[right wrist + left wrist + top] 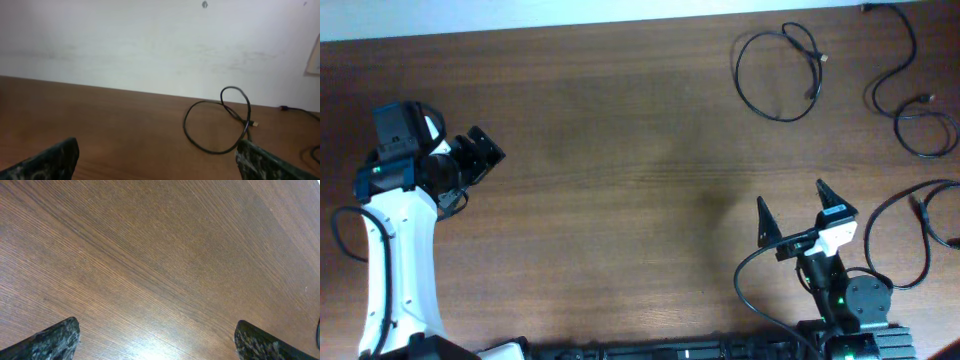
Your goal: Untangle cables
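Observation:
Three separate thin black cables lie at the table's far right in the overhead view. One is a round loop (782, 119) with a small plug end. A second cable (873, 97) snakes along the top right corner. A third cable (869, 228) curves by the right edge. My right gripper (805, 210) is open and empty, well short of the loop. The right wrist view shows the loop (185, 125) ahead of the open fingers (157, 162). My left gripper (480, 150) is open and empty at the far left. The left wrist view shows only bare wood between its fingers (157, 345).
The wooden table (620, 150) ends at a white wall along the back edge (125, 45). A thicker black wire (745, 290) loops from the right arm's base. Another thick wire (340, 235) hangs by the left arm's base.

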Motion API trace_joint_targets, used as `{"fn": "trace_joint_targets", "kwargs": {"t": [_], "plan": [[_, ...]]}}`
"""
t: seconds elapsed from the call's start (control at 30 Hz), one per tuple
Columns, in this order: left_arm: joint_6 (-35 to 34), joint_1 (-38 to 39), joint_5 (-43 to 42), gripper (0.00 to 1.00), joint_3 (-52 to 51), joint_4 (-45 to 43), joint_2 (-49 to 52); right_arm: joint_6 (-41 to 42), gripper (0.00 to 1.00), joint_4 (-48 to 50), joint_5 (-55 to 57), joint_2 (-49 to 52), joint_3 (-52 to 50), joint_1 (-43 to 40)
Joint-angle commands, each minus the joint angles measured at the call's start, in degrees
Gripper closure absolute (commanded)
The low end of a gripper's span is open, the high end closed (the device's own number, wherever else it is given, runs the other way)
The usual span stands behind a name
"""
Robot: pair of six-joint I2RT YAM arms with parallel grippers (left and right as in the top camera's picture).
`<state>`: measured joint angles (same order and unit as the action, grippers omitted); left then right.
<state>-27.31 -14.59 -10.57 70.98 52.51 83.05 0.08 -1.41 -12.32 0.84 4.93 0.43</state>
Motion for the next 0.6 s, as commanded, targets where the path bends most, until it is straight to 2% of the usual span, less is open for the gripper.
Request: {"fn": "trace_joint_targets", "kwargs": {"t": [0.0, 0.13, 0.2, 0.57], "plan": [[-0.5, -0.11, -0.37, 0.01, -0.13, -0.09, 0.0, 2.69, 0.01, 2.73, 3.67, -0.66, -3.87, 1.25], [-0.5, -0.11, -0.37, 0.01, -0.13, -0.09, 0.0, 3.15, 0.01, 1.4, 4.9, -0.66, -4.61, 1.44], [-0.5, -0.11, -0.37, 0.01, -0.13, -0.09, 0.0, 3.19, 0.01, -2.73, 5.66, -0.63, -4.61, 1.44], [-0.5, -0.11, -0.37, 0.01, -0.13, -0.09, 0.0, 3.19, 0.01, -2.51, 5.7, -0.48, -4.61, 1.44]]}}
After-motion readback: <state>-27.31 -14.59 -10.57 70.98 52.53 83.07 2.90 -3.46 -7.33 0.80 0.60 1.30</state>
